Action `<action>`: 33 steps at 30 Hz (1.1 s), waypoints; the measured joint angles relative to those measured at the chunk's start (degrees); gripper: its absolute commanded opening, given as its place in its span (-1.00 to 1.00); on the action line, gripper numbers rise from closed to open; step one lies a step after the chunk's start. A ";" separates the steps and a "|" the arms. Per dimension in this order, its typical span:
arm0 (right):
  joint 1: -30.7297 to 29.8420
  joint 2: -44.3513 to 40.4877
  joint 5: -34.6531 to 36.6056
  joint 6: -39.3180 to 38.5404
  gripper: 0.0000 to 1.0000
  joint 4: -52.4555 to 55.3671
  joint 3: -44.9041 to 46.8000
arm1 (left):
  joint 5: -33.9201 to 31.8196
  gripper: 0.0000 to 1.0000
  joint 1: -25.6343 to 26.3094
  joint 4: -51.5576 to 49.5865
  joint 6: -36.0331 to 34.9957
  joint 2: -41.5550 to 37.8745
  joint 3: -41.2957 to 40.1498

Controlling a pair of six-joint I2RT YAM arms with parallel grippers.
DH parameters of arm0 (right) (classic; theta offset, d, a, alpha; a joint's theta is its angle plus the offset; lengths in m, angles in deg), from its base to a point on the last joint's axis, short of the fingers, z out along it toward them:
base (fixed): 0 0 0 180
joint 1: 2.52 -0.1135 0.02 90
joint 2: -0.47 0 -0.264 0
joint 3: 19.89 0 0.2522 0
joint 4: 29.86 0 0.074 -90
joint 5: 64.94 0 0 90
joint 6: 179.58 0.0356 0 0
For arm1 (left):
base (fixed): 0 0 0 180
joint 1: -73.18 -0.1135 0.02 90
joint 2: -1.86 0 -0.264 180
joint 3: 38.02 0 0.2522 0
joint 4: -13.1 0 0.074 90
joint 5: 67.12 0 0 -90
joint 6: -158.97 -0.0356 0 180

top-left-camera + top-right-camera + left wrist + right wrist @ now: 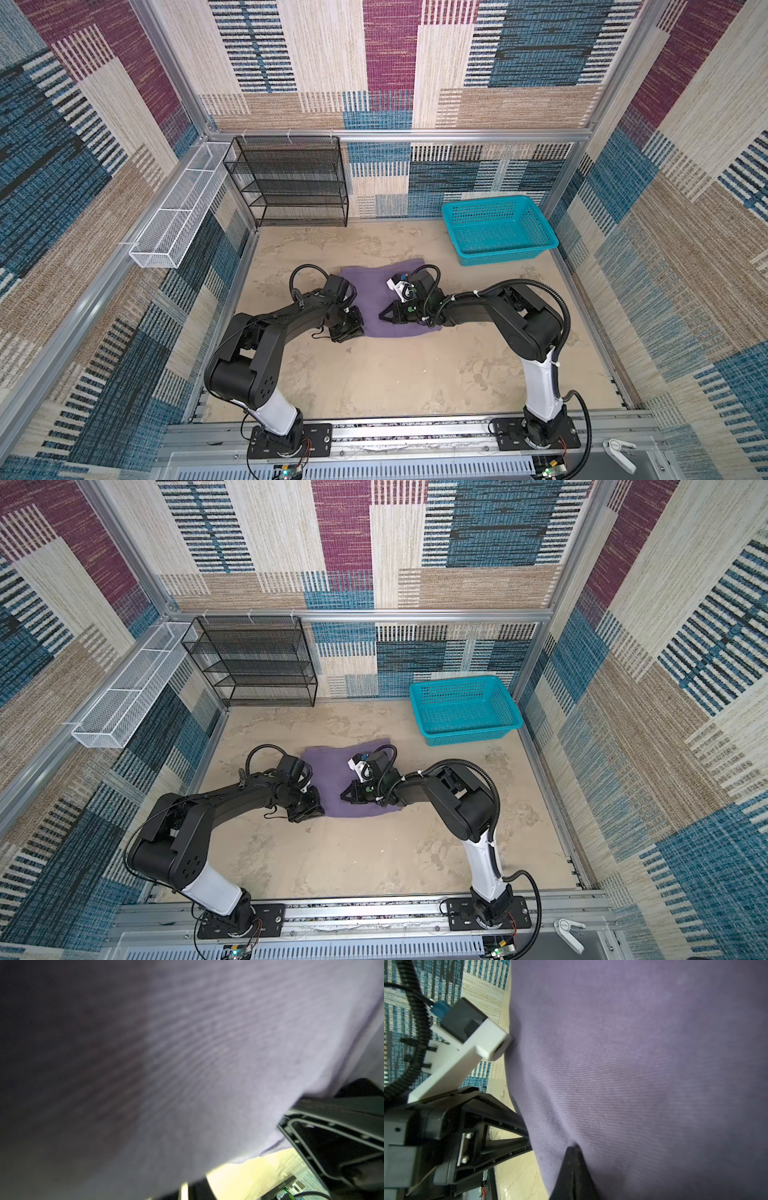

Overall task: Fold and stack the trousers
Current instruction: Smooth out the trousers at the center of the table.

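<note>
Two grippers meet at the trousers [374,286], which lie folded flat in the middle of the table [395,374]. My right gripper [383,318] has its jaws together, tips touching the cloth. My left gripper [351,327] sits at the trousers' left edge; its jaws are shut.

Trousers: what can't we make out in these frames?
- Left claw holding cloth or empty: tips hidden by its own wrist in both top views; blurred cloth fills the left wrist view.
- Right claw pinching or pressing: a cloth pucker covers its tips, right wrist view.
- Trousers fold layers: too small in top views, both arms overlap.
</note>
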 measured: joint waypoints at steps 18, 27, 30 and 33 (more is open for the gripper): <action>0.52 -4.79 8.92 -8.33 -0.88 17.94 -16.37 | -3.26 -0.69 2.78 -7.06 -0.59 -5.57 15.72; 1.05 2.80 8.94 -7.37 -0.92 16.55 -13.73 | -6.23 -0.82 3.56 -6.23 -0.57 7.61 18.71; 1.75 3.87 7.13 -6.03 -0.93 10.84 -11.04 | -6.38 -0.83 3.28 -5.25 -0.52 10.38 17.42; 2.34 4.26 5.92 -5.20 -0.93 6.08 -9.05 | -4.72 -0.86 2.36 -3.08 -0.52 12.11 16.90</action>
